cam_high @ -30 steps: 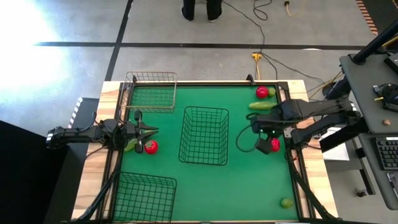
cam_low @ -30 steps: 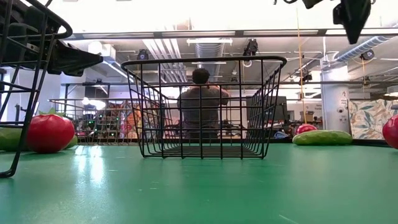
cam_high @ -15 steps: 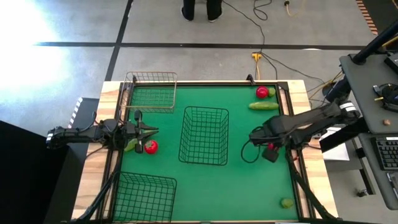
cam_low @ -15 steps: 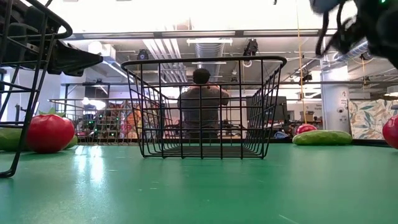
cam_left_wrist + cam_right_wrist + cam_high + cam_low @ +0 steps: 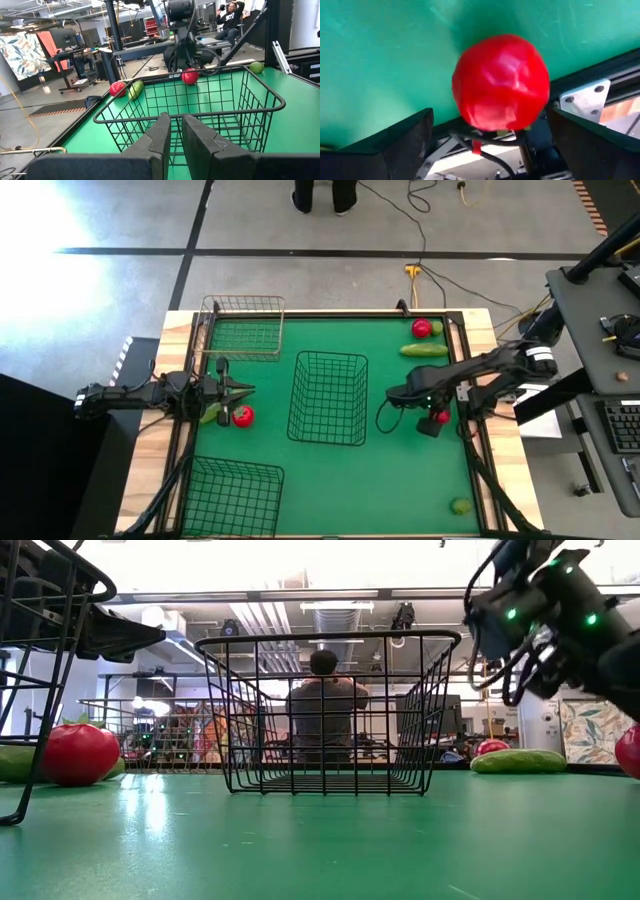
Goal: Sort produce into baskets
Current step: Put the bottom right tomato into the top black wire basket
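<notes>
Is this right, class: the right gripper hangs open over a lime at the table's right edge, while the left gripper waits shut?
Not quite. The right gripper is open over a red tomato, not a lime, as the right wrist view shows. The left gripper does wait shut.

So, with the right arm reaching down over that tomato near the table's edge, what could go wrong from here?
1. The tomato lies close to the table's raised edge rail; the open right tool could strike the rail as it closes.
2. The tomato is round, so an off-centre pinch might roll it away.
3. Carrying it to the middle basket, the arm might clip the wire rim.
</notes>
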